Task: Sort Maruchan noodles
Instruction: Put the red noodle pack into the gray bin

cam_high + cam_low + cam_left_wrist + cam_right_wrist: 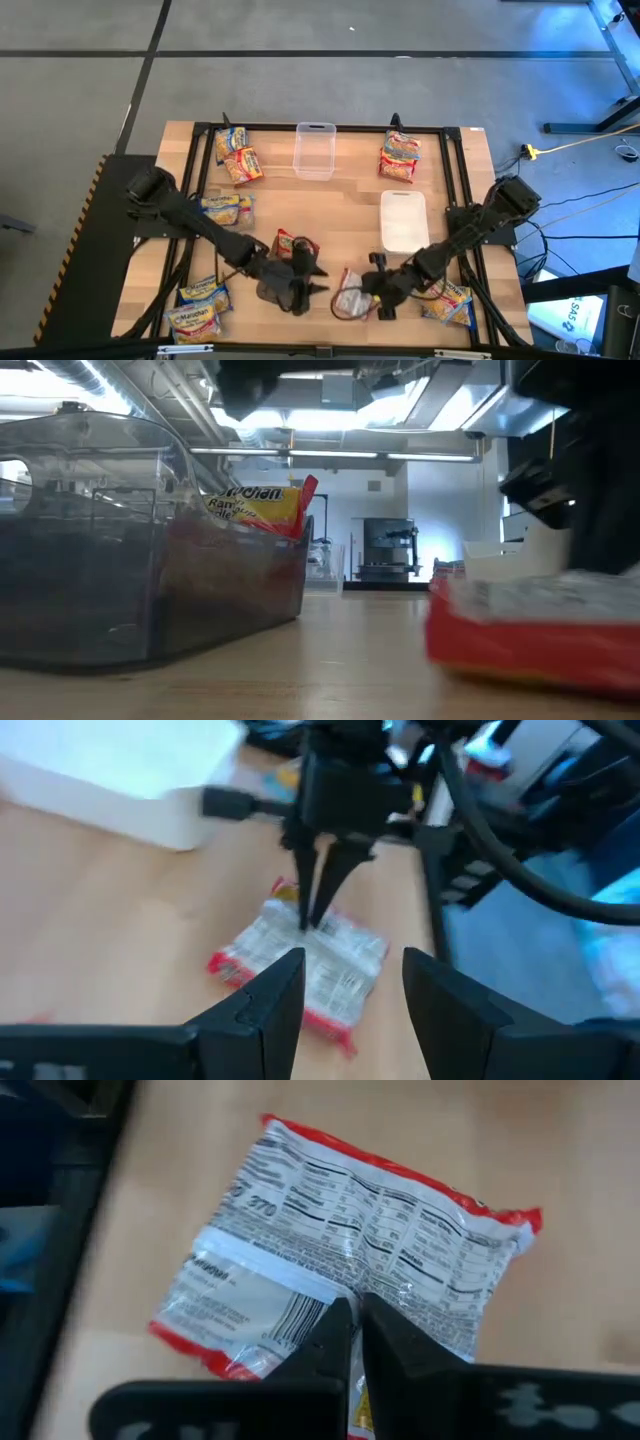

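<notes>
A Maruchan packet (340,1250) with red edges is held face down, its nutrition label up, near the table's front edge (350,300). My right gripper (352,1308) is shut, with its tips gripping the packet's back. My left gripper (350,990) hovers open just left of the packet (300,960), nothing between its fingers. Another red packet (262,508) stands in a grey see-through container (100,560). My right gripper's shut fingertips (315,915) meet the packet's upturned back near its middle seam (330,1285), slanting down from the table's right side. The packet is held just above the table. A bit of wrapper is pinched between the tips.
More noodle packets lie at the far left (238,155), mid left (225,208), near left (200,310), far right (400,158) and near right (450,300). A clear container (314,150) stands at the far middle. A white container (403,220) stands right of centre.
</notes>
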Robot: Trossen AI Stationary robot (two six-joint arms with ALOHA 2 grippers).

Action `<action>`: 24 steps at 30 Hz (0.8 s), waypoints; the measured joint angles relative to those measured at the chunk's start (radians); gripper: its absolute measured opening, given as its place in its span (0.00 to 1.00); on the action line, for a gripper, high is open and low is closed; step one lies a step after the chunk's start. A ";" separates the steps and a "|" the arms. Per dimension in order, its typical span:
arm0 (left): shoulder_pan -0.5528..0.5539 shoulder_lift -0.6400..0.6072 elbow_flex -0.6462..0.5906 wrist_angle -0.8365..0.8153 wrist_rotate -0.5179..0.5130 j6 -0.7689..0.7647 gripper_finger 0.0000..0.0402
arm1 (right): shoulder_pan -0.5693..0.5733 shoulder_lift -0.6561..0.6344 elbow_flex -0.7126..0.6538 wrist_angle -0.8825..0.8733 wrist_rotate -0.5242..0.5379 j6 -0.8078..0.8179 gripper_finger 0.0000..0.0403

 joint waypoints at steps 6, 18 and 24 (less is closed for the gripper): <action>-0.059 0.105 0.002 0.165 -0.008 -0.103 0.40 | 0.100 0.000 0.001 0.068 -0.007 0.075 0.01; -0.129 0.334 0.302 0.093 -0.023 -0.087 0.39 | 0.241 -0.052 0.018 0.020 0.117 0.411 0.01; -0.125 0.476 0.544 -0.205 -0.020 -0.083 0.39 | 0.239 -0.053 0.018 -0.077 0.109 0.599 0.08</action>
